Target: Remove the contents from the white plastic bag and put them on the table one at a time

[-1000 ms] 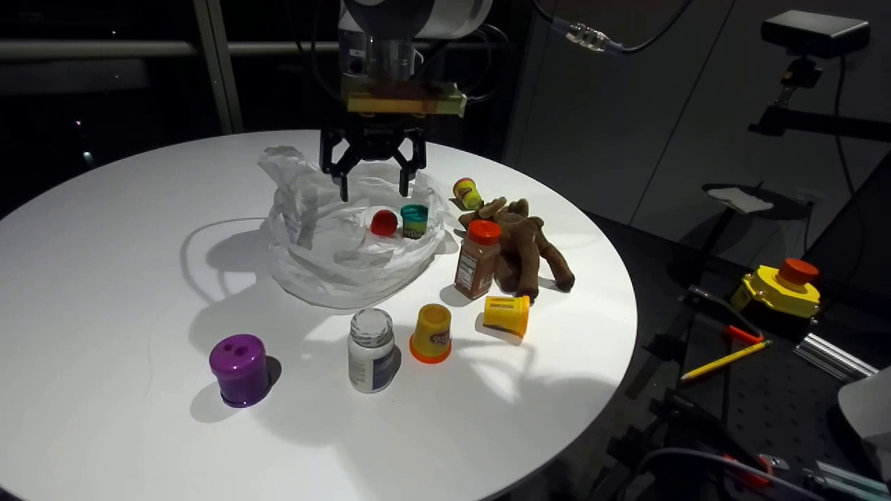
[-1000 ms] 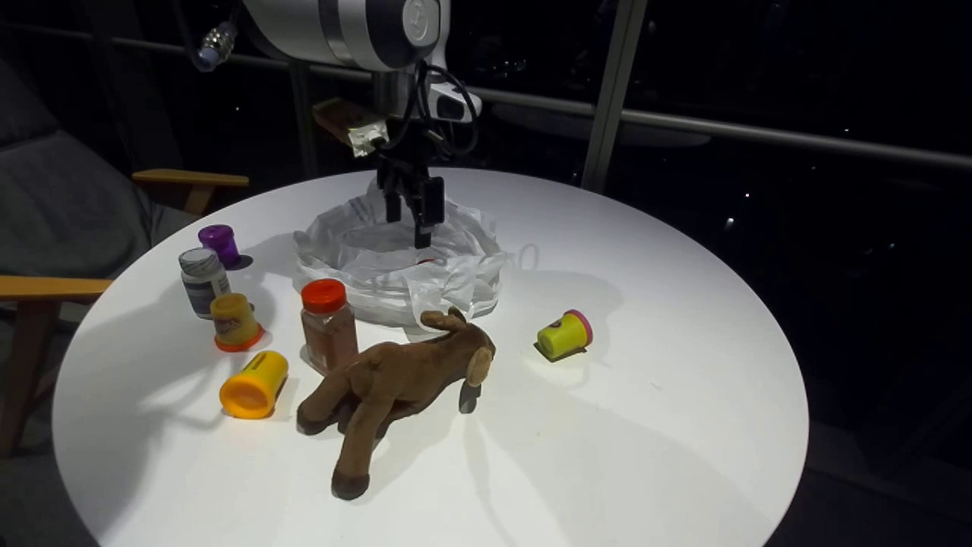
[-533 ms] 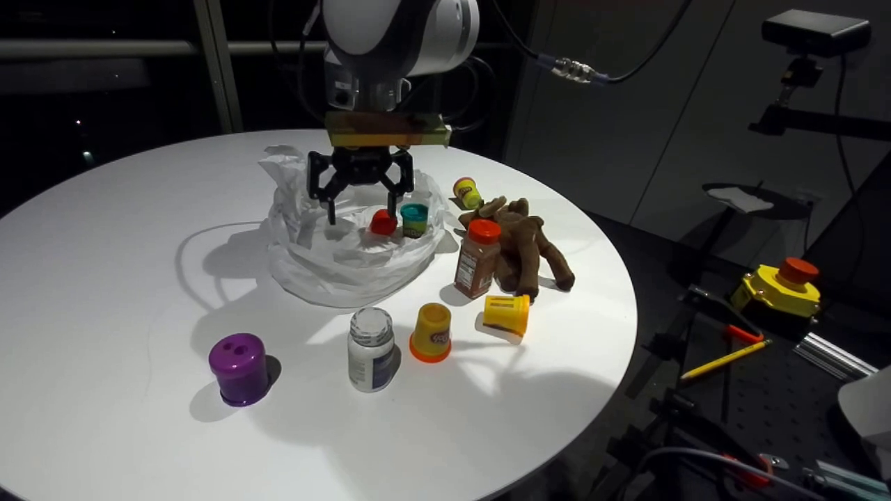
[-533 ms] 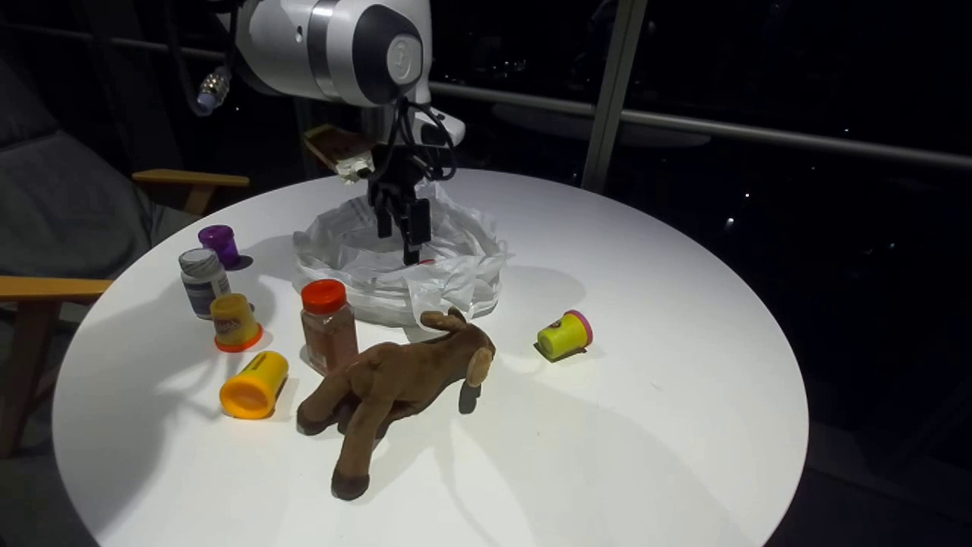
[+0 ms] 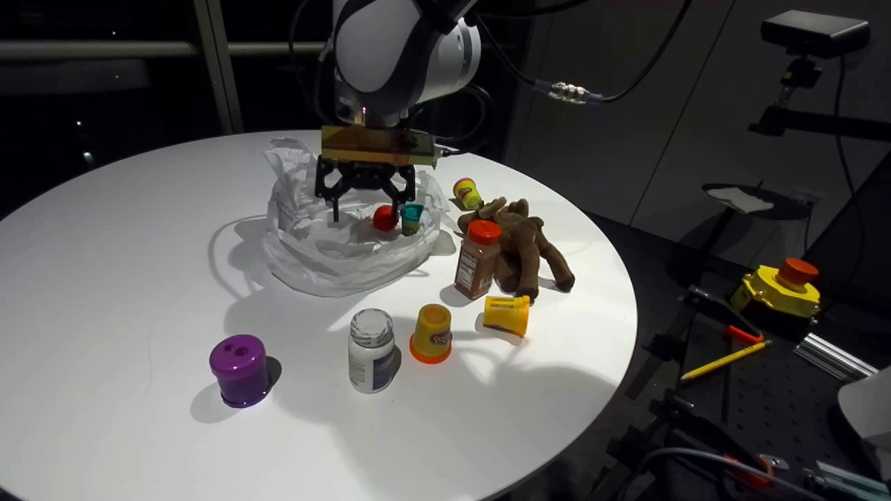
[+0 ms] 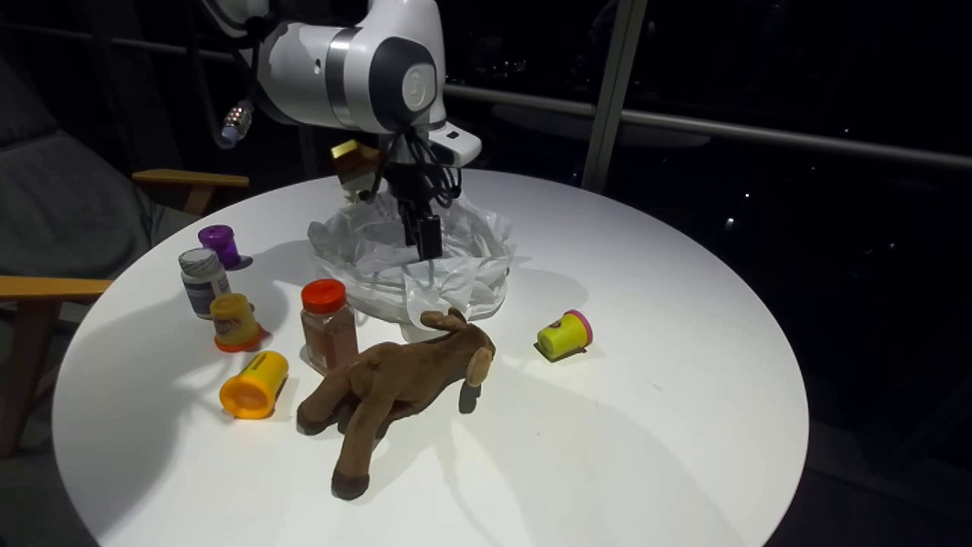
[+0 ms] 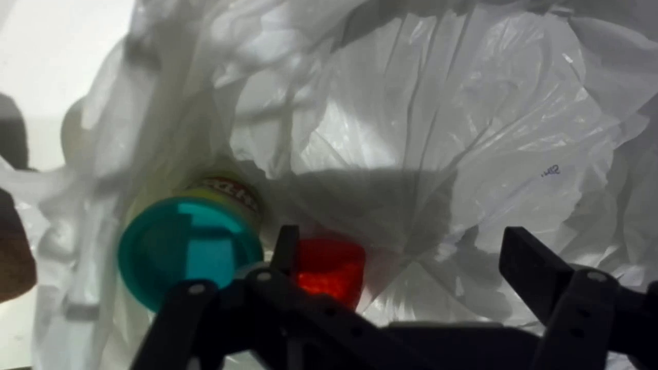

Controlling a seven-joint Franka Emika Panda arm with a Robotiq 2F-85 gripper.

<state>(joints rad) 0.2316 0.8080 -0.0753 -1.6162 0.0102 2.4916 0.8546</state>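
Note:
The white plastic bag (image 5: 334,270) lies open on the white table (image 5: 132,278); it also shows in an exterior view (image 6: 456,285) and the wrist view (image 7: 401,113). Inside are a red object (image 5: 385,218) and a teal-lidded tub (image 5: 411,217). My gripper (image 5: 365,214) is open and points down into the bag. In the wrist view, the red object (image 7: 331,270) is between the fingers, close beside one finger (image 7: 286,249); the teal-lidded tub (image 7: 169,257) is outside that finger. Both contents are hidden in an exterior view where the gripper (image 6: 423,243) stands over the bag.
Around the bag on the table stand a purple tub (image 5: 239,369), a white bottle (image 5: 371,355), an upright yellow tub (image 5: 431,334), a lying yellow tub (image 5: 506,316), a red-capped jar (image 5: 478,263), a brown plush animal (image 6: 410,376) and a pink-lidded tub (image 6: 563,335).
My gripper has come down into the bag, staying open. The bag has shifted slightly, and the red object and teal-lidded tub have moved or tilted a little.

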